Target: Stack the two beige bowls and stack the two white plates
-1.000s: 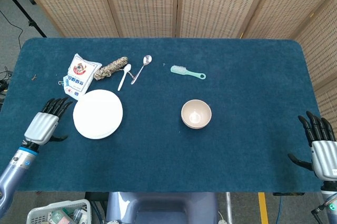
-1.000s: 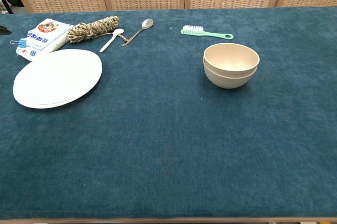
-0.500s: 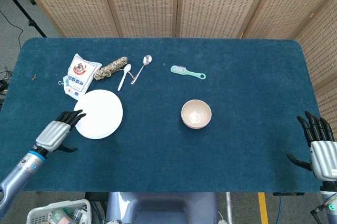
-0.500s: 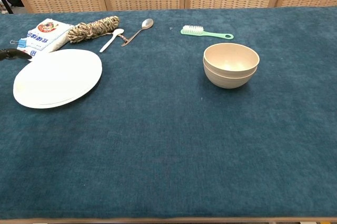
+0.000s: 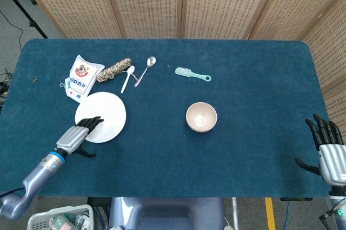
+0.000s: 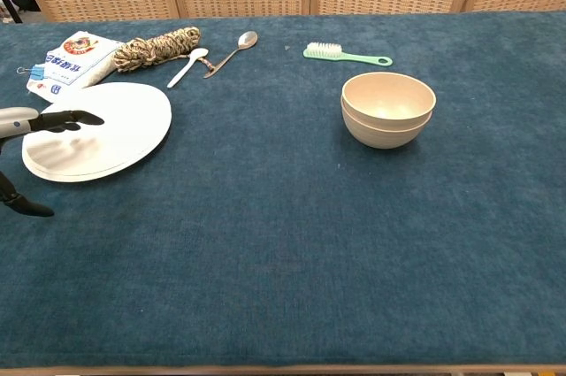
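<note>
**A:** Where are the bowls and plates?

**B:** The beige bowls [image 5: 201,117] sit nested, one inside the other, a little to the 3 o'clock side of the middle of the blue table [image 5: 254,84]. The white plates [image 5: 104,114] lie stacked flat, well apart from the bowls at their 9 o'clock.

**A:** And the hands?

**B:** The left hand [image 5: 78,134] is at the plates' 7 o'clock, fingers [image 6: 69,118] stretched out and close together, their dark tips over the near rim of the top plate. Whether they touch the plate I cannot tell. It has hold of nothing. The right hand [image 5: 327,151] is far off at the bowls' 4 o'clock, by the table's edge, fingers spread straight with the thumb out, also empty; only the head view shows it.

**A:** What else is around the plates?

**B:** At their 11 o'clock, a white packet with a red emblem [image 5: 81,76], its corner just beside the plate rim. At 12 o'clock, a coil of rope [image 5: 113,70], then a white plastic spoon [image 5: 127,78] and a metal spoon [image 5: 145,70] side by side. A mint-green brush [image 5: 192,73] lies at the bowls' 12 o'clock, well apart from them.
</note>
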Robot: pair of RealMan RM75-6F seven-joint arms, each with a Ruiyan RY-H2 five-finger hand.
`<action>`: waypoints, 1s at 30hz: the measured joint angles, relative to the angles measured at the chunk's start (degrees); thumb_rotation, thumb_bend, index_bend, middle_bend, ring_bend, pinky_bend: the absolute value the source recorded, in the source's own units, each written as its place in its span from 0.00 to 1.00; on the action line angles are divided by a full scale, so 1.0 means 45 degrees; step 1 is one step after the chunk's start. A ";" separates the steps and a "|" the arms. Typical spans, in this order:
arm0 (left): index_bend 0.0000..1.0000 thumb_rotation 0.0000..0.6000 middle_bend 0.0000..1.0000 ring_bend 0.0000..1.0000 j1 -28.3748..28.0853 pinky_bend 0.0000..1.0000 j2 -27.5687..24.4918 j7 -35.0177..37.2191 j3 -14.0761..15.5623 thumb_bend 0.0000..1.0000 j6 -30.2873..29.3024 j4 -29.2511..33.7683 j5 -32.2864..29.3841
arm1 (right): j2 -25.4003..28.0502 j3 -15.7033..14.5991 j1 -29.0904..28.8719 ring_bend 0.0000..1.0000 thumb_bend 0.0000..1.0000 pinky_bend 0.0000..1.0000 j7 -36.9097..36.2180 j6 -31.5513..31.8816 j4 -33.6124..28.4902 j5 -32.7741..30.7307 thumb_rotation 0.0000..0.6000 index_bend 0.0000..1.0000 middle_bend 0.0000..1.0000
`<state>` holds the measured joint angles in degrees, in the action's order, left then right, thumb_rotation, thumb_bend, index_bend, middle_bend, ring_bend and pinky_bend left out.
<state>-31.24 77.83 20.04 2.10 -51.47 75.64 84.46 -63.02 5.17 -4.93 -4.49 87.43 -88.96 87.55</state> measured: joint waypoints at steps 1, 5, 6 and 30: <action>0.00 1.00 0.00 0.00 -0.0007 0.00 0.0005 0.0005 0.0023 0.02 0.0004 0.0013 0.0037 | 0.0001 -0.0001 0.0003 0.00 0.00 0.00 0.0005 0.0003 -0.0002 -0.0003 1.00 0.00 0.00; 0.00 1.00 0.00 0.00 -0.0022 0.00 -0.0007 0.0016 0.0128 0.02 0.0068 0.0134 0.0114 | 0.0005 -0.0001 0.0009 0.00 0.00 0.00 0.0013 0.0017 -0.0014 -0.0001 1.00 0.00 0.00; 0.00 1.00 0.00 0.00 -0.0028 0.00 -0.0021 0.0015 0.0145 0.02 0.0093 0.0175 0.0120 | 0.0008 -0.0001 0.0012 0.00 0.00 0.00 0.0015 0.0026 -0.0019 0.0002 1.00 0.00 0.00; 0.00 1.00 0.00 0.00 -0.0140 0.00 -0.0529 0.0411 0.0460 0.02 0.0414 0.1111 0.0337 | 0.0064 0.0015 0.0046 0.00 0.00 0.00 -0.0031 0.0094 -0.0080 0.0002 1.00 0.00 0.00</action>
<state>-31.87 75.45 21.89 4.17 -49.61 80.63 85.97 -62.73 5.24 -4.72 -4.63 87.86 -89.32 87.55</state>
